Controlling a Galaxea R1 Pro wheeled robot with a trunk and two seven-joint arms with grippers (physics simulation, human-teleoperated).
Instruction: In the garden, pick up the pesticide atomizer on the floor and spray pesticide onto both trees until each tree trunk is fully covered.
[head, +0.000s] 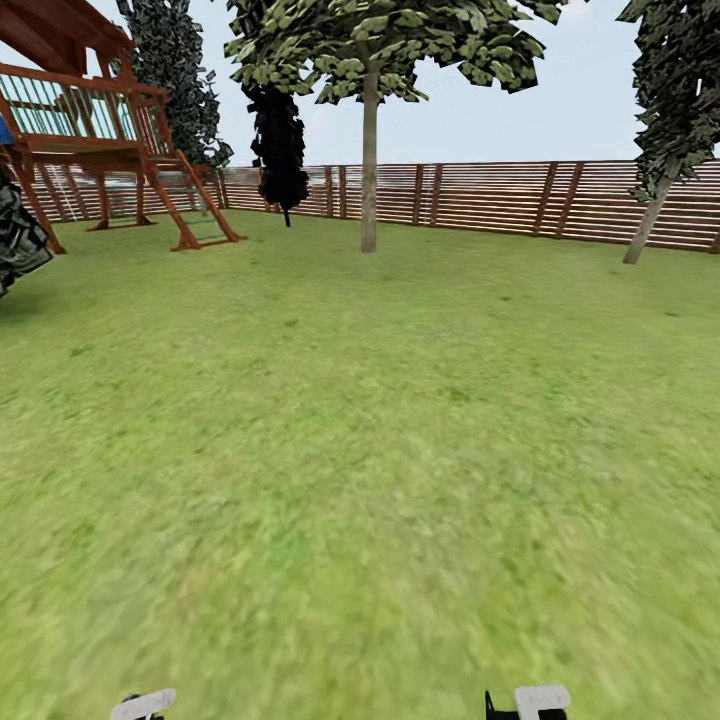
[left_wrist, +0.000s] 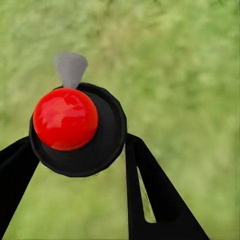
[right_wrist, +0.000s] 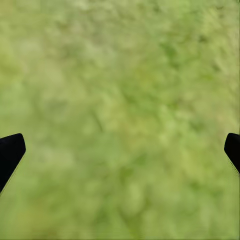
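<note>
Open lawn (head: 360, 450) ahead; tree trunk (head: 369, 170), fence (head: 500, 198) far.

A glossy red ball top (left_wrist: 65, 119) was seen on the atomizer, set in a matt black collar (left_wrist: 102, 145) with a dull grey nozzle (left_wrist: 70, 69). The left gripper's fingers (left_wrist: 155, 195) looked matt black. The fence (head: 500, 200) and the play frame (head: 110, 140) appeared as reddish-brown wood. The lawn (head: 360, 450) was rendered soft and blurred; the trunk (head: 369, 170) looked rough and mottled.

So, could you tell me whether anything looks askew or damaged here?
Nothing stands out. The left gripper holds the atomizer over grass, the right gripper is open and empty, and the fence and tree stand upright.
</note>
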